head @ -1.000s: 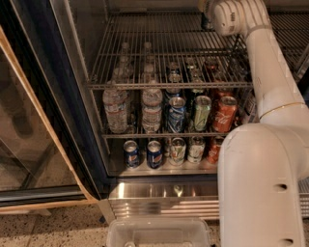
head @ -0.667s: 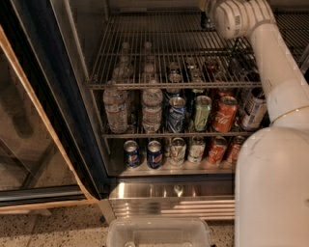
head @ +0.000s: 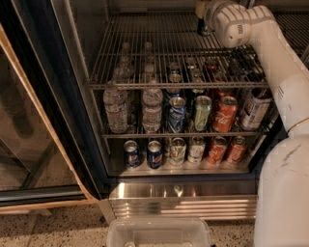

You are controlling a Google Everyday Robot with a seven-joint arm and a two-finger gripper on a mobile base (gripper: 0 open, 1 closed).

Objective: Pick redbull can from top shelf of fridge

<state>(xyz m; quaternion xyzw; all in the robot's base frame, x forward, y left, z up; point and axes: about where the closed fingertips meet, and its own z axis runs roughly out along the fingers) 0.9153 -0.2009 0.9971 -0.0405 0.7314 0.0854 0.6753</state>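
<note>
The fridge [head: 72,120] stands open with its dark frame on the left. The top shelf [head: 145,53] is a silvery wire rack spanning its width. At the shelf's back right a slim dark can, apparently the redbull can [head: 203,28], stands upright, its top hidden by my hand. My gripper [head: 201,10] is at the top edge of the view, right at the can's upper part. My white arm [head: 270,53] reaches in from the lower right over the shelf's right side.
The middle shelf holds water bottles [head: 116,108], a blue Pepsi can [head: 176,115], a green can [head: 202,113], an orange-red can [head: 225,114] and a taller pale can [head: 254,110]. More cans line the bottom shelf [head: 178,166]. A clear bin [head: 159,232] sits below the ribbed steel base panel [head: 183,205].
My arm's lower part has swung to the right, uncovering the right-hand cans on the middle and bottom shelves. The gripper stays at the back right of the top shelf.
</note>
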